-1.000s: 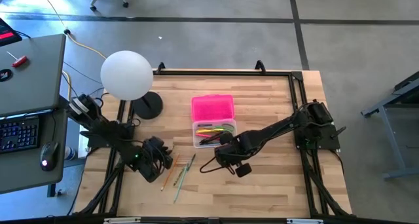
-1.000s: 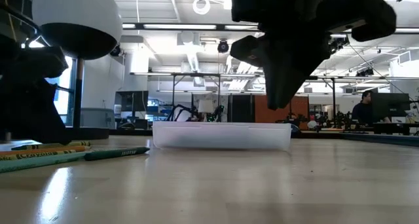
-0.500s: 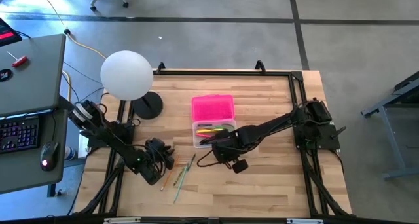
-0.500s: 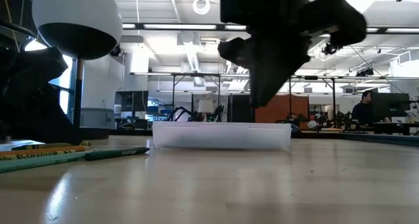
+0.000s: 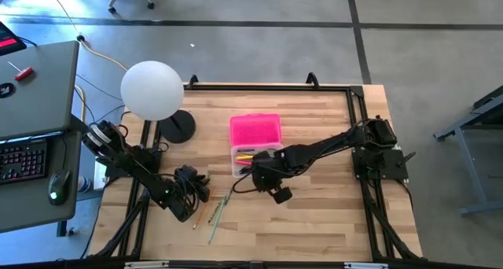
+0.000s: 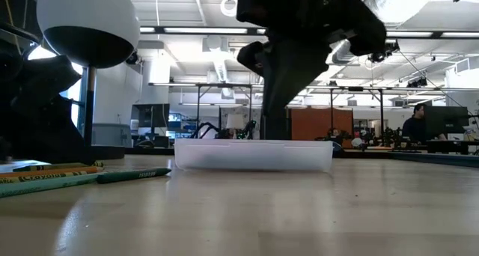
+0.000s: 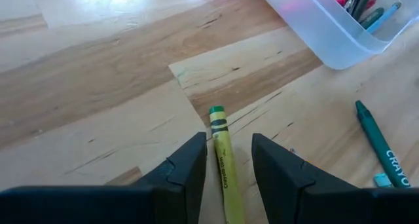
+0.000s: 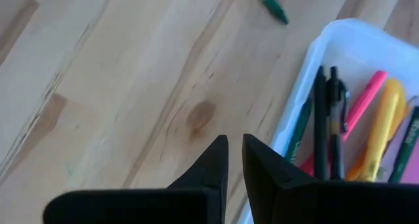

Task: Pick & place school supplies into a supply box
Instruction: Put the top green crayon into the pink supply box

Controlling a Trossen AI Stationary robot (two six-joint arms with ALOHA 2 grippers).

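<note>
The clear supply box (image 5: 255, 160) stands open mid-table, its pink lid (image 5: 255, 130) lying on its far side. Pens and markers lie in the box (image 8: 340, 112): black, pink, yellow, green. Several crayons (image 5: 214, 212) lie flat on the wood left of it. My left gripper (image 7: 229, 165) is open, low over the table, its fingers on either side of a yellow-green crayon (image 7: 222, 160) without touching it. My right gripper (image 8: 236, 160) is shut and holds nothing; it hovers by the middle of the box's near edge. No scissors show.
A white globe lamp (image 5: 152, 90) stands on its dark base (image 5: 179, 127) at the far left of the table. A teal crayon (image 7: 376, 142) lies between the left gripper and the box. Bare wood (image 5: 314, 222) stretches along the near right.
My right gripper has moved toward the table's left and slightly toward the far edge, from the bare wood near the box up to the middle of the box's near edge. Nothing on the table has shifted.
</note>
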